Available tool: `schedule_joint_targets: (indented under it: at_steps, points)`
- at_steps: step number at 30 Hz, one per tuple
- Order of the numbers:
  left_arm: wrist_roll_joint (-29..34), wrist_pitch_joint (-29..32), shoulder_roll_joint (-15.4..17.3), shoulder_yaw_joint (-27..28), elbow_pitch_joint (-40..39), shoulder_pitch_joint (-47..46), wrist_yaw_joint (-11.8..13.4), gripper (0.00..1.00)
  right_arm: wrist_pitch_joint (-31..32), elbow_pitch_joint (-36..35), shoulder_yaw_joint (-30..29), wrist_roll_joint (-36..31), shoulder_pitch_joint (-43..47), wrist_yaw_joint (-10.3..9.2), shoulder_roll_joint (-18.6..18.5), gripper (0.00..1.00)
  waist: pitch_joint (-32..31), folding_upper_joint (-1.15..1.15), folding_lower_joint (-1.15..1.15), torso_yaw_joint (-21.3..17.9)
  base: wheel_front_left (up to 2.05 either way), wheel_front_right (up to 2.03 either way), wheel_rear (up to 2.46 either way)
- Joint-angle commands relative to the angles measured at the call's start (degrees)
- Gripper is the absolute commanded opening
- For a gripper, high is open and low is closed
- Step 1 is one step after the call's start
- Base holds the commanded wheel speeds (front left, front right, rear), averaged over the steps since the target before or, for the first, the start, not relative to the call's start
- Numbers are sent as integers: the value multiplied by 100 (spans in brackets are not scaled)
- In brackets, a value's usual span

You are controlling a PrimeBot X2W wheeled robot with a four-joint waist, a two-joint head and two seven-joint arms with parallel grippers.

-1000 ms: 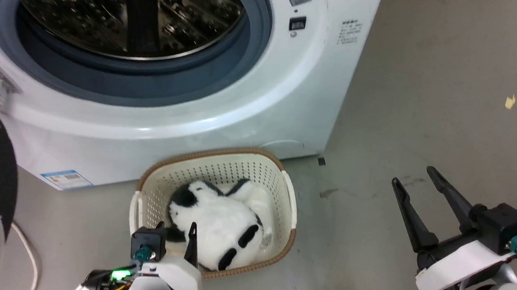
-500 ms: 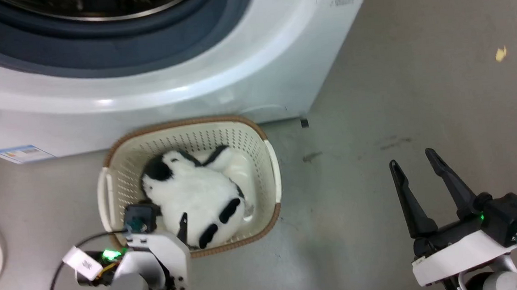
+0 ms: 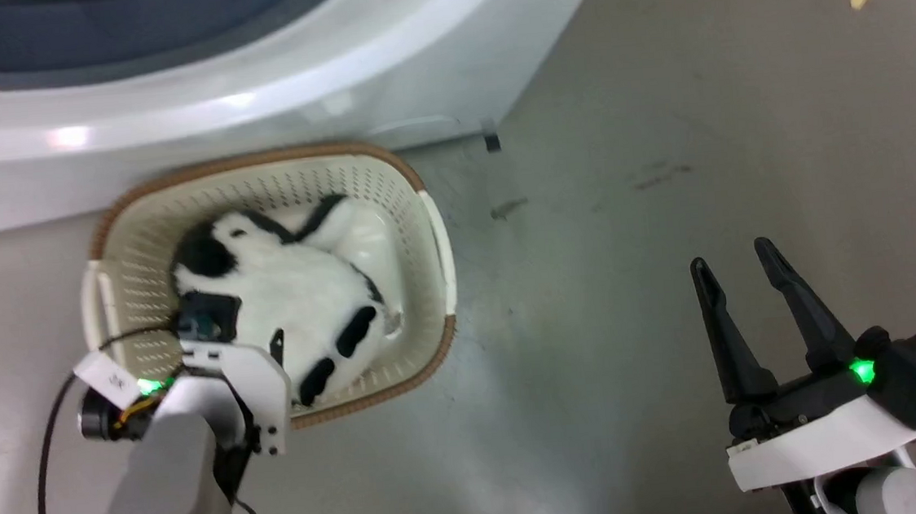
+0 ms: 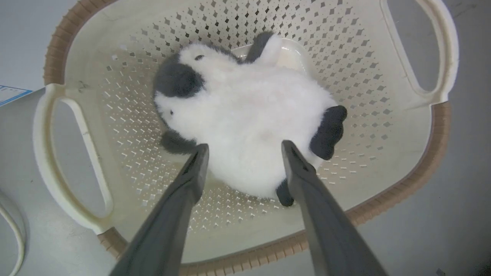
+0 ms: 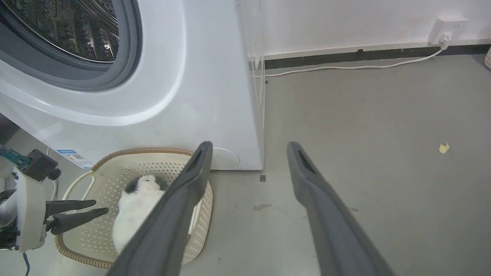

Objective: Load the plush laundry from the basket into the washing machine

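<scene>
Grey concrete floor (image 5: 383, 153) runs back to a white wall (image 5: 326, 23) with a dark skirting strip (image 5: 383, 53) along its foot. The washing machine (image 5: 199, 76) stands at the left of this space, and the right wrist view shows its grey door ring (image 5: 126, 57) and steel drum (image 5: 69, 30). The basket (image 4: 433, 126) sits on the floor just in front of the machine's lower front panel, close to its right corner, with its brown rim and cream handles partly covered by the left arm. The plush laundry (image 4: 249, 126) lies inside the basket on the perforated floor, its white body in the middle and its black patches toward the sides. The left gripper (image 4: 244, 145) reaches down over the basket's near rim with its fingers spread apart on either side of the toy's lower body. It holds nothing, and I cannot tell whether the tips touch the fur. The right gripper (image 3: 731, 253) hangs over bare floor well to the right of the basket, its fingers parted and empty. A white cable (image 5: 345, 68) trails along the skirting to a wall socket (image 5: 447, 28). A blue label (image 5: 74, 158) is stuck low on the machine's front. A small dark stain (image 5: 262, 207) marks the floor beside the basket, and a yellow scrap (image 5: 444, 147) lies farther right.
</scene>
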Motion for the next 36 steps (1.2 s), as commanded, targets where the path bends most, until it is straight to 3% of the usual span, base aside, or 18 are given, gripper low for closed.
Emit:
schedule_joint_targets:
  at_steps: [1,9,25,26,27,36]
  points:
    - [-13,83,89,-73,195,-257,-34,100,-64,-57,40,88,-128,-4,-3,100,257,0,-1,-142,0,0,0]
    - [-72,339,331,-240,705,-864,-15,100,-160,-135,86,299,-172,-4,-4,100,757,0,-1,-342,0,0,0]
    - [-206,595,474,-661,1618,-1723,-140,100,-339,-198,168,643,-226,-5,-4,100,1483,0,-1,-555,0,0,0]
    - [-238,597,482,-674,1678,-1760,-155,46,-351,-201,180,653,-240,-5,-4,100,1519,0,-1,-568,0,0,0]
    - [-279,573,490,-680,1738,-1795,-173,0,-363,-201,185,662,-260,-5,-4,100,1554,0,-1,-580,0,0,0]
    - [-643,269,444,-658,2191,-1908,-208,0,-453,-126,84,704,-337,-5,-5,100,1465,0,-1,-567,0,0,0]
